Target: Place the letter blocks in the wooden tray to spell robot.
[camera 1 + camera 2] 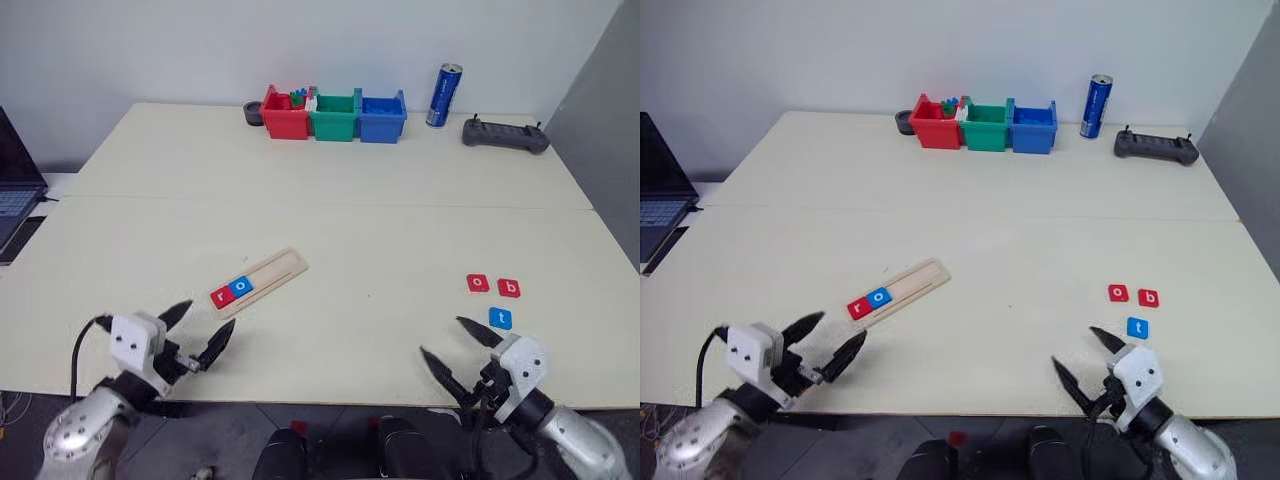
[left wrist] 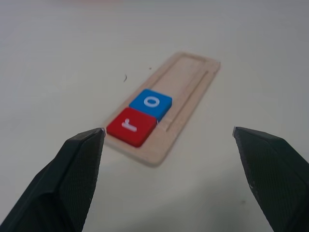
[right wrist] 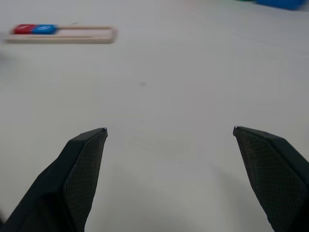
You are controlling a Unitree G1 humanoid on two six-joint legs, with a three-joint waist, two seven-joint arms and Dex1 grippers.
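Figure: two of five letters set. My left claw (image 1: pixel 195 335) hangs wide open and empty at the near desk (image 1: pixel 380 220) edge, just short of the wooden tray (image 1: pixel 268 274). My right claw (image 1: pixel 462 345) is likewise spread wide and holds nothing, near the loose tiles.

The tray lies at a slant on the near left of the desk. At its near end sit the red r block (image 1: pixel 220 296) and the blue o block (image 1: pixel 240 286), side by side and touching; the rest of the groove is bare. Well apart, on the right, lie the red o block (image 1: pixel 478 283) and the red b block (image 1: pixel 509 288) just beside each other, with the blue t block (image 1: pixel 500 318) just nearer me.

Step in hand, as I judge it: fetching the third letter. The next move calls for my right claw to close on the blue t block, not its red neighbours.

The head views show the loose tiles; my left wrist view shows the tray's groove and its two seated letters close up; my right wrist view shows the tray far across bare desk.
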